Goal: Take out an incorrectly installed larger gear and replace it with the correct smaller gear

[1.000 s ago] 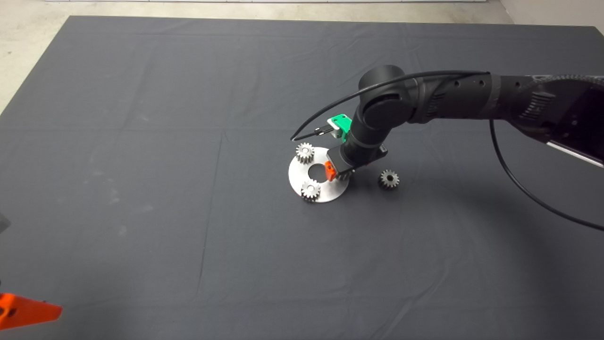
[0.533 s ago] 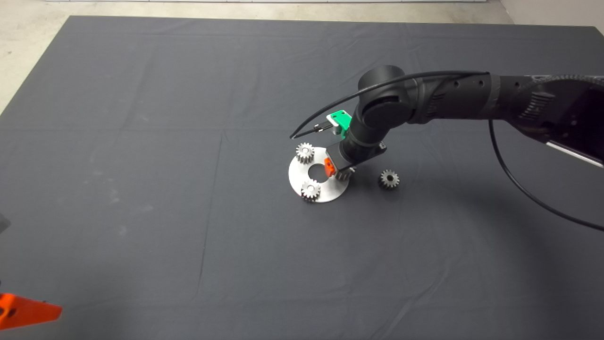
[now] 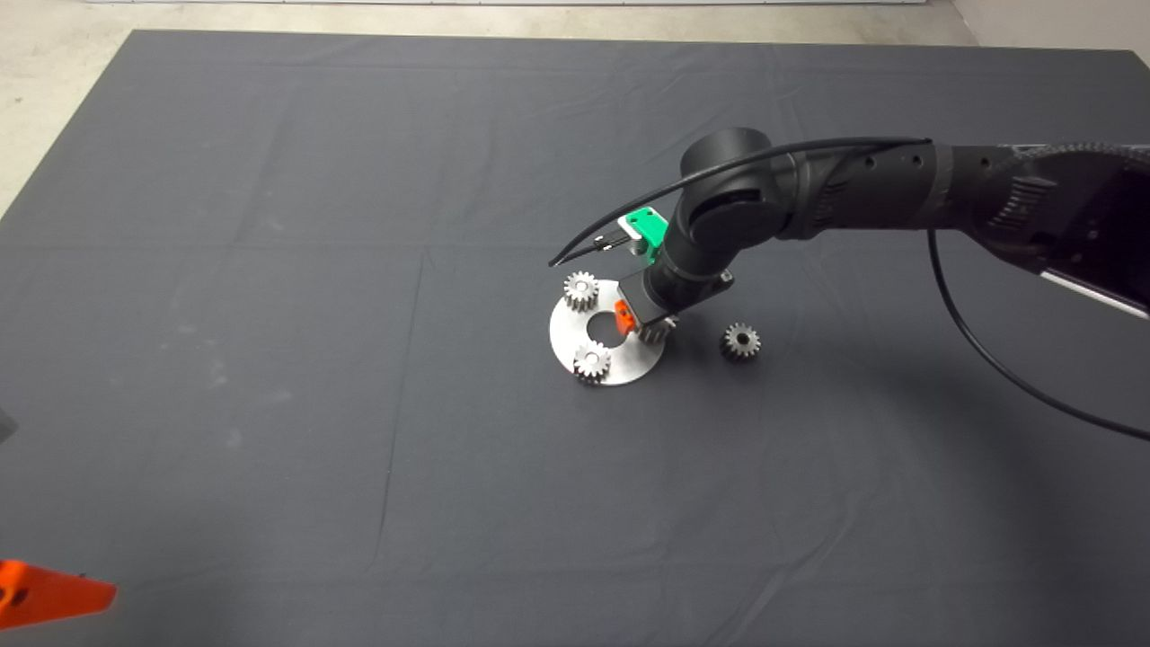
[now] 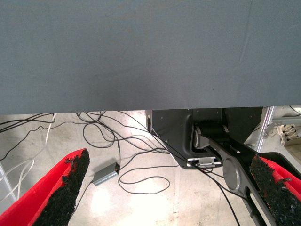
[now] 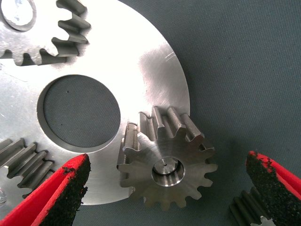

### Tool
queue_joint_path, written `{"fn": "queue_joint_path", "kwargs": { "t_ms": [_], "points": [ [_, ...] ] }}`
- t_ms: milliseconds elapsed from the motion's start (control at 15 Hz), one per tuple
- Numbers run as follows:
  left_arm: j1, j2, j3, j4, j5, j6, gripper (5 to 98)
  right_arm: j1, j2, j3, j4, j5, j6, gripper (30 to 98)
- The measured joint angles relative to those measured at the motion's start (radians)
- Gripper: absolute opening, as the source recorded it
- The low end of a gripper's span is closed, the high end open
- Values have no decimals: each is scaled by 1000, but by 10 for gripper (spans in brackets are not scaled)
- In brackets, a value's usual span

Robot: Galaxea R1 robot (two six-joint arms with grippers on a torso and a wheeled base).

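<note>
The larger gear (image 5: 167, 165), shiny with slanted teeth, sits on the right edge of a round steel plate (image 5: 141, 61). In the head view this larger gear (image 3: 656, 332) is half hidden under my right gripper (image 3: 633, 323). The right gripper (image 5: 167, 188) is open, hovering over the gear with one finger on each side and a wide gap to both. The smaller gear (image 3: 740, 341), dark grey, lies on the mat just right of the plate (image 3: 620, 364). My left gripper (image 3: 54, 598) is parked at the lower left edge, and its wrist view shows the left gripper (image 4: 169, 188) open and holding nothing.
Two bright silver gears (image 3: 581, 290) (image 3: 592, 361) stand on the plate's far and near left rim, around its centre hole (image 3: 597, 329). A black cable (image 3: 988, 350) loops off the right arm over the mat. Beyond the mat's edge, the left wrist view shows floor cables (image 4: 117, 155).
My right gripper has shifted slightly toward the plate's far left, staying over the larger gear. The gears and plate have not moved.
</note>
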Motion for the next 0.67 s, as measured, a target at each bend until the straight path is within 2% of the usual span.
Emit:
{"fn": "queue_joint_path", "kwargs": {
  "t_ms": [667],
  "points": [
    [0,-3,0,0,0,3,884,0,0,11,-25,0,0,878]
  ]
}}
